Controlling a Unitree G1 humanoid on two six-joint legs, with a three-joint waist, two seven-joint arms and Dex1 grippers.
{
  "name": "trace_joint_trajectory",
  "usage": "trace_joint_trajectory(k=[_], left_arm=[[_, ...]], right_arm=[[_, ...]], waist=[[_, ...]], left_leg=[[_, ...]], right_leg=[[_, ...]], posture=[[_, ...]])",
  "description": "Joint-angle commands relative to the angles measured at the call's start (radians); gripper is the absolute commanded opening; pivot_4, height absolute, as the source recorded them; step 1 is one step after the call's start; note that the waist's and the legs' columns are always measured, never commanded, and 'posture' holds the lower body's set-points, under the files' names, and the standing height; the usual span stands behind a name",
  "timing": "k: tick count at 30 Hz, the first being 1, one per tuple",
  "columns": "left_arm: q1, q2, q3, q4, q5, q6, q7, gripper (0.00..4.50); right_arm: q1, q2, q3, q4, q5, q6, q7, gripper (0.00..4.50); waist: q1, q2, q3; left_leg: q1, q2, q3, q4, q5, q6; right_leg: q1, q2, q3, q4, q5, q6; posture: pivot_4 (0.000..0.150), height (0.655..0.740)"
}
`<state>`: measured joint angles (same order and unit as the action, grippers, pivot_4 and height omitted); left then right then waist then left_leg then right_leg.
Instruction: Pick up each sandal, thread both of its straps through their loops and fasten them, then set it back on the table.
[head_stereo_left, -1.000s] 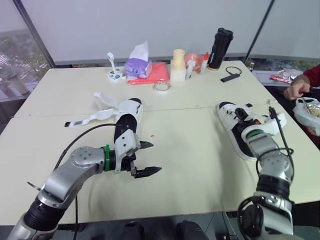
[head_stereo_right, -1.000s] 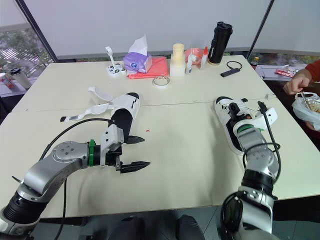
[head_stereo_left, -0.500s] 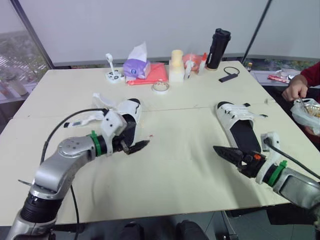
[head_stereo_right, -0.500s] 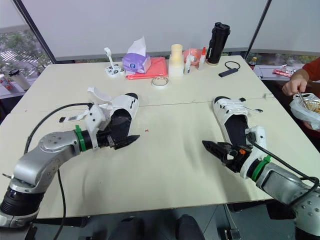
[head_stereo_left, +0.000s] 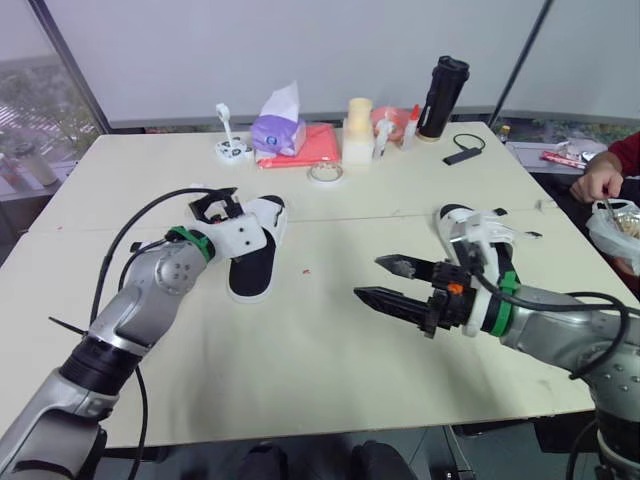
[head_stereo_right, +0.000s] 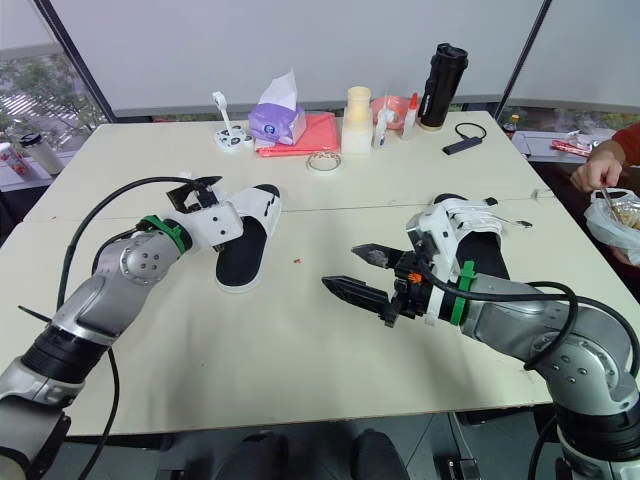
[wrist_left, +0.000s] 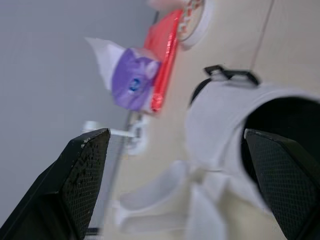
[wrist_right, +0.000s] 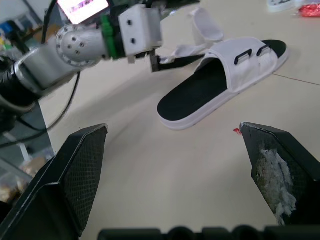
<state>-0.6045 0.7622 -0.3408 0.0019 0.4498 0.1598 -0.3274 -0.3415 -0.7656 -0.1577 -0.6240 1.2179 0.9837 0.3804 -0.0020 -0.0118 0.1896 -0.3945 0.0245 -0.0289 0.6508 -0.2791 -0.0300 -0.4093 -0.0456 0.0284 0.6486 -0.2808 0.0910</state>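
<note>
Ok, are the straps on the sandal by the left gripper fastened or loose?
Loose: both straps lie splayed out beside the sandal, and its two loops look empty.

The left tool (wrist_left: 173, 133) gapes wide before the sandal (wrist_left: 220, 116).

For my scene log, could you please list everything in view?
Table: one, cream, under everything.
Left sandal: one, white with black footbed, table's left half, straps loose.
Right sandal: one, same colours, right half, partly hidden.
Tissue pack: one, purple, far edge.
Pouch: one, red, beside the tissues.
Tape roll: one, pale, before the pouch.
Cylinder: one, cream, far edge.
Bottle: one, black, far edge.
Device with cable: one, black, far right.
Person's hand: one, right edge, beside a clear bag.
Left gripper: one, black, open, at the left sandal's straps.
Right gripper: one, black, open, over the table's middle.
</note>
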Motion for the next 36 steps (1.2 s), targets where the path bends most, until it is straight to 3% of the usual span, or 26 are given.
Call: trace_joint_trajectory(k=[1, 16, 19, 26, 33, 36], left_arm=[[-0.038, -0.020, -0.019, 0.092, 0.085, -0.069, 0.037, 4.50], [-0.297, -0.242, -0.102, 0.703, 0.262, -0.253, 0.284, 4.50], [-0.358, -0.286, -0.127, 0.850, 0.284, -0.278, 0.327, 3.65], [-0.421, -0.327, -0.148, 1.027, 0.292, -0.315, 0.394, 0.11], [-0.427, -0.300, -0.143, 1.035, 0.284, -0.369, 0.394, 0.05], [-0.411, -0.237, -0.160, 0.962, 0.297, -0.502, 0.384, 0.05]], right_arm=[[-0.031, -0.018, 0.024, -0.029, -0.055, -0.022, 0.019, 4.49], [-0.023, 0.064, 0.097, 0.008, -0.242, -0.068, 0.029, 4.49], [-0.014, 0.081, 0.098, 0.012, -0.266, -0.071, 0.029, 4.50], [0.008, 0.106, 0.087, 0.011, -0.297, -0.071, 0.017, 4.50], [0.031, 0.118, 0.072, 0.012, -0.306, -0.070, 0.016, 4.50], [0.053, 0.116, 0.042, 0.033, -0.308, -0.077, 0.026, 4.50]], waist=[[0.000, 0.000, 0.000], [0.013, 0.000, 0.000], [0.013, 0.000, 0.000], [0.013, 0.000, -0.001], [0.010, 0.000, -0.001], [0.006, 0.000, -0.001]], left_leg=[[0.001, 0.000, 0.000, 0.000, 0.000, 0.000], [0.000, 0.000, -0.001, 0.003, 0.000, 0.000], [0.000, -0.001, -0.001, 0.003, 0.000, 0.000], [0.001, -0.001, -0.001, 0.003, 0.000, 0.000], [0.003, -0.001, -0.001, 0.006, 0.000, 0.000], [0.003, -0.001, -0.001, 0.006, 0.000, 0.000]], right_leg=[[0.000, 0.000, 0.000, 0.001, 0.000, 0.000], [0.000, 0.000, -0.001, 0.003, 0.000, 0.000], [0.000, 0.000, -0.002, 0.003, 0.000, 0.001], [0.001, 0.000, -0.002, 0.005, 0.000, 0.001], [0.002, 0.000, -0.002, 0.008, 0.000, 0.001], [0.002, 0.001, -0.002, 0.008, 0.000, 0.001]], posture=[[0.150, 0.7400], [0.150, 0.7400], [0.150, 0.7400], [0.150, 0.7400], [0.150, 0.7400], [0.150, 0.7400]])
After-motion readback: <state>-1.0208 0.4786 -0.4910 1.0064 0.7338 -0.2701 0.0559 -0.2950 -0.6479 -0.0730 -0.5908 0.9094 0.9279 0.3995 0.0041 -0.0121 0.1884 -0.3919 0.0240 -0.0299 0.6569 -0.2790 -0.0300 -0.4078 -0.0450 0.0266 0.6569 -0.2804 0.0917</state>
